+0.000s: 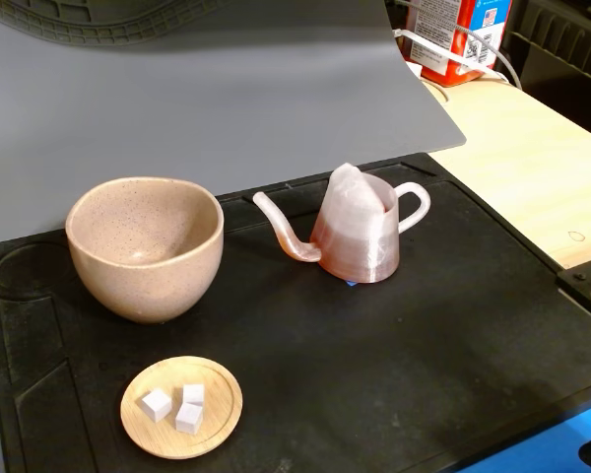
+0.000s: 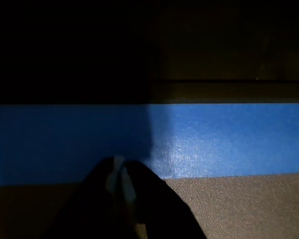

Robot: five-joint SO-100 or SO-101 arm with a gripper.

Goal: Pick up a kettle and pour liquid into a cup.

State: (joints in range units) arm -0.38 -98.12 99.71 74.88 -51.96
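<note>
So, not started yet; kettle [image 1: 360, 232] upright on black mat [image 1: 394, 374], loop handle to the right and curved spout toward the speckled cup [image 1: 145, 246] in the fixed view, the two near but apart; kettle wall itself orange-brown low down, no liquid visible. Wooden saucer [image 1: 182, 407] with white cubes [image 1: 175, 406] in front of the cup, clear of the pour line. Gripper [image 2: 118, 178] in the wrist view and just at the bottom-right corner of the fixed view, dark, over blue tape [image 2: 229, 139]; fingertips seemingly pressed together with nothing between, though too murky to be sure. For the grasp: open first, approach from the handle side, clamp on the loop, lift level, tilt slowly with spout tip over the cup rim.
</note>
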